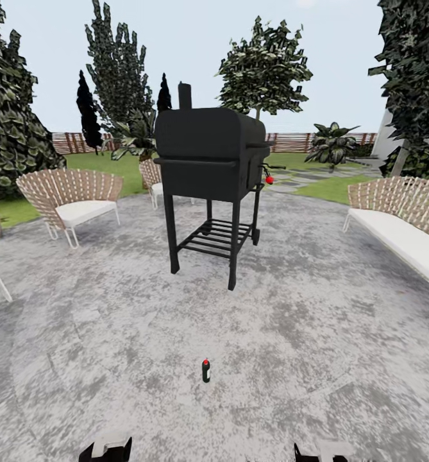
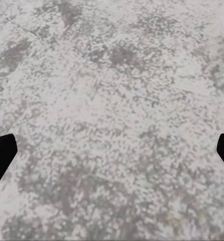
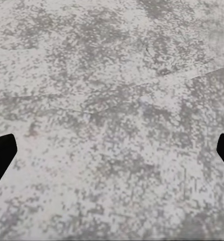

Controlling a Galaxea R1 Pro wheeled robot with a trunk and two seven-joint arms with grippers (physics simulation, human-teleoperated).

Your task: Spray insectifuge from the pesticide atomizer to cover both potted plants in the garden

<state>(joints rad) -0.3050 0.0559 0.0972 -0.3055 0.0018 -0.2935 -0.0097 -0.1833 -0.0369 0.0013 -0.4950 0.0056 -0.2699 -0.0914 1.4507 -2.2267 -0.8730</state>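
The pesticide atomizer (image 1: 206, 371) stands upright on the grey paved patio (image 1: 111, 333), a small dark bottle with a pale band and a red top. It is a little ahead of me, between my two arms. My left gripper (image 1: 105, 450) and right gripper (image 1: 320, 453) peek in at the head view's lower edge, both short of the bottle. In the wrist views the left gripper (image 2: 112, 155) and right gripper (image 3: 112, 155) hang open over bare paving. A broad-leaved plant (image 1: 333, 144) grows at the back right; I cannot tell if it is a potted plant.
A black grill (image 1: 211, 167) on legs stands mid-patio beyond the bottle. Wicker chairs (image 1: 70, 196) with white cushions sit at left, a wicker sofa (image 1: 400, 218) at right. Lawn, a brown fence (image 1: 67, 142) and tall trees lie behind.
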